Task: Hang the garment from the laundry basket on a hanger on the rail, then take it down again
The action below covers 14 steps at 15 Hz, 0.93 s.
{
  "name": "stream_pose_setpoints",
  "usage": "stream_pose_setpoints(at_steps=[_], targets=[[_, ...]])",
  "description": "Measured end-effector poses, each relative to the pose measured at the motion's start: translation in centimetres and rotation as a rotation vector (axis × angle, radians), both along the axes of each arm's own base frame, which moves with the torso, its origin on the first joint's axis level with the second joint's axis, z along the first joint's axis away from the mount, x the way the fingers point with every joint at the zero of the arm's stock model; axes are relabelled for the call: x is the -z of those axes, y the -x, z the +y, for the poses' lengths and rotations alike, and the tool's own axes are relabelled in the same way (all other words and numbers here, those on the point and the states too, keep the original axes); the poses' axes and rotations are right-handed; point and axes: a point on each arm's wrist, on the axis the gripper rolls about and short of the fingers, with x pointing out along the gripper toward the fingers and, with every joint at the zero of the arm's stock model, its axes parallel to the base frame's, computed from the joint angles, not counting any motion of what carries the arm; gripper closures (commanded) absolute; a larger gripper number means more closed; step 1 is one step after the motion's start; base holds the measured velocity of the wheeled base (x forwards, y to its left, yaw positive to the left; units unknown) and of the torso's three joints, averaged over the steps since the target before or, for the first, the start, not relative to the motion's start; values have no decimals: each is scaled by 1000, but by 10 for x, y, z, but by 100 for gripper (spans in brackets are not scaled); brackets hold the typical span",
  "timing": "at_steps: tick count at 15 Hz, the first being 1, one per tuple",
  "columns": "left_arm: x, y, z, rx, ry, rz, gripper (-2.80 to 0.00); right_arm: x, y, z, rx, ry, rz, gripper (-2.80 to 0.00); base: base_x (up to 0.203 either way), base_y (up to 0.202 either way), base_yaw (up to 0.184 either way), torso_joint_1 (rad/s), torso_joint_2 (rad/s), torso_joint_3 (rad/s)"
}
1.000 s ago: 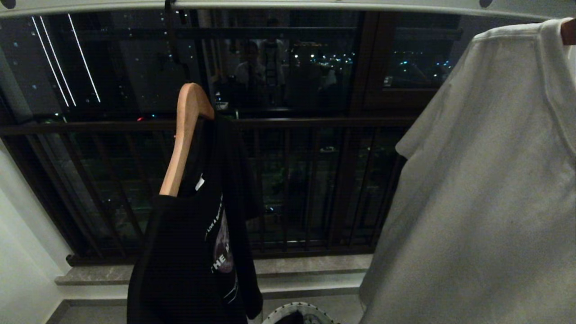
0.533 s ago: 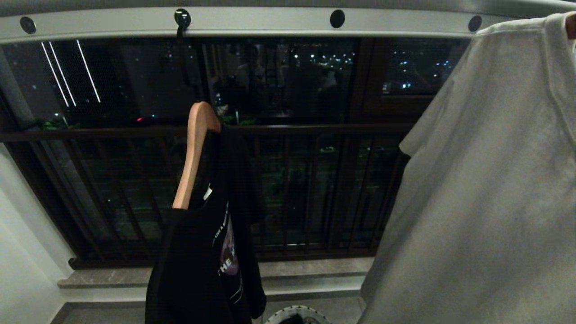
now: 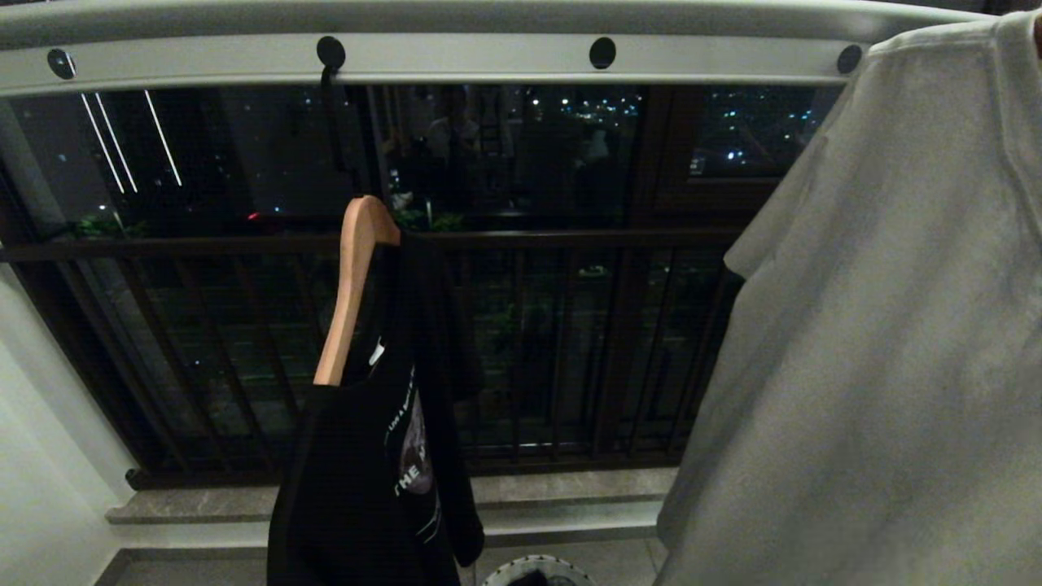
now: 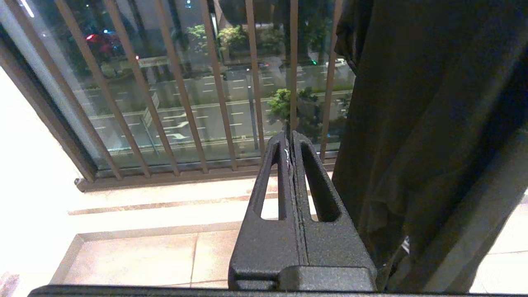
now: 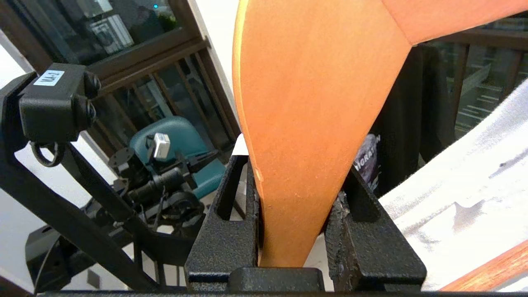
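In the head view, the long pale grey metal rail [image 3: 456, 61] with its row of round dark holes is seen running across the top, and a light wooden hanger [image 3: 352, 286] carrying a black printed T-shirt [image 3: 370, 480] is hung from one of those holes by a dark hook. A large white garment [image 3: 871, 350] is seen at the right, reaching up to rail height; whether its hanger is already hooked on cannot be told, as its top is cut off by the picture's edge. Only a sliver of the small round laundry basket [image 3: 533, 570] with its whitish rim is shown, low on the floor, and neither arm is visible here. In the left wrist view, the left gripper [image 4: 292, 142] is shown clenched on nothing, parked low beside the hanging black cloth and before the dark brown window bars [image 4: 214, 82]. In the right wrist view, the right gripper [image 5: 295, 194] is shown clamped on a broad orange-brown wooden hanger [image 5: 313, 103], which rises straight out from between the fingers, with the white cloth lying just beside and below it. The garment is therefore judged to be out of the basket and on its hanger, in the right gripper's grasp; the hooking onto the rail seems to be in hand, and the taking down is judged to be left.
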Motion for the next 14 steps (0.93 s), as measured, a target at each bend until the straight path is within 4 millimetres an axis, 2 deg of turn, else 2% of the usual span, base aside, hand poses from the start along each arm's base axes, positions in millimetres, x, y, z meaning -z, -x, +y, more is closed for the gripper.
stream_pose_setpoints(at_steps=[8, 14], targets=[[0, 0, 0, 0, 0, 0, 0, -2, 2, -2, 5, -8, -13, 0, 0, 0, 0, 0, 0, 0], [0, 0, 0, 0, 1, 0, 0, -5, -12, -4, 104, -13, -21, 0, 0, 0, 0, 0, 0, 0]])
